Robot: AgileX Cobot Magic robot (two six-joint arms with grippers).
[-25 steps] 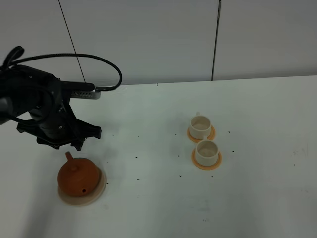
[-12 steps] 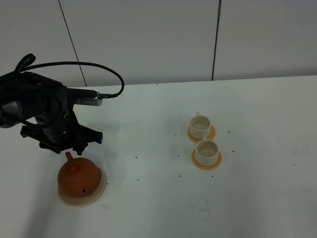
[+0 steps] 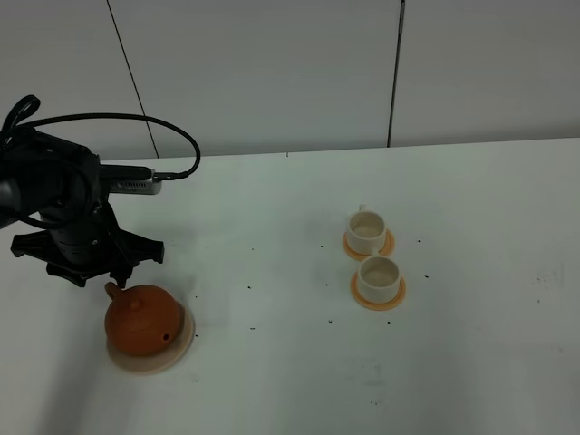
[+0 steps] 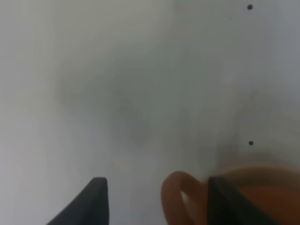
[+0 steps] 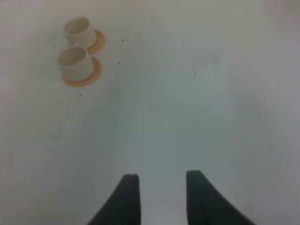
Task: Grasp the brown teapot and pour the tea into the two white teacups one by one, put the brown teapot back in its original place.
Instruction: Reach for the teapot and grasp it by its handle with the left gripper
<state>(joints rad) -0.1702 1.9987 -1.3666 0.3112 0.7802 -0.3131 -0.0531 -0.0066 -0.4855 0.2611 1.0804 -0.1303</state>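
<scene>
**Brown teapot cropped at the wrist, whole from above**

The blurred left wrist view shows only part of it, with its loop handle between the left gripper's spread, released fingers. From high up, the pot sits on its beige coaster, and the fingertips show by the handle. The right gripper, outside that view, is also released.

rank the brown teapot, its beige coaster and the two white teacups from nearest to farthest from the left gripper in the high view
From the left gripper:
1. brown teapot, right beside it at the table's front left; its handle lies between the open jaws.
2. coaster, under the teapot.
3. rear teacup and front teacup, far off to the right; too close to call between them.
</scene>
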